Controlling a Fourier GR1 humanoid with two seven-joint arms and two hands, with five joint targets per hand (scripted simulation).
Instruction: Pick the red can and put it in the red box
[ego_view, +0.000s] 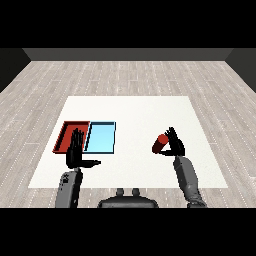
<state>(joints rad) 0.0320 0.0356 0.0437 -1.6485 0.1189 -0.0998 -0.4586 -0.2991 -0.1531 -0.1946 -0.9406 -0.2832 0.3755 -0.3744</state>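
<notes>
The red can (160, 143) is tilted at the table's right side, and my right hand (175, 145) is open just to its right. The red tray (69, 135) lies at the left of the table, partly hidden behind my left hand (76, 150). That left hand stands open, fingers straight up and thumb out to the right, holding nothing.
A light blue tray (101, 137) lies right beside the red tray, on its right. The white table (135, 110) stretches between the trays and the can. Grey wooden floor surrounds the table.
</notes>
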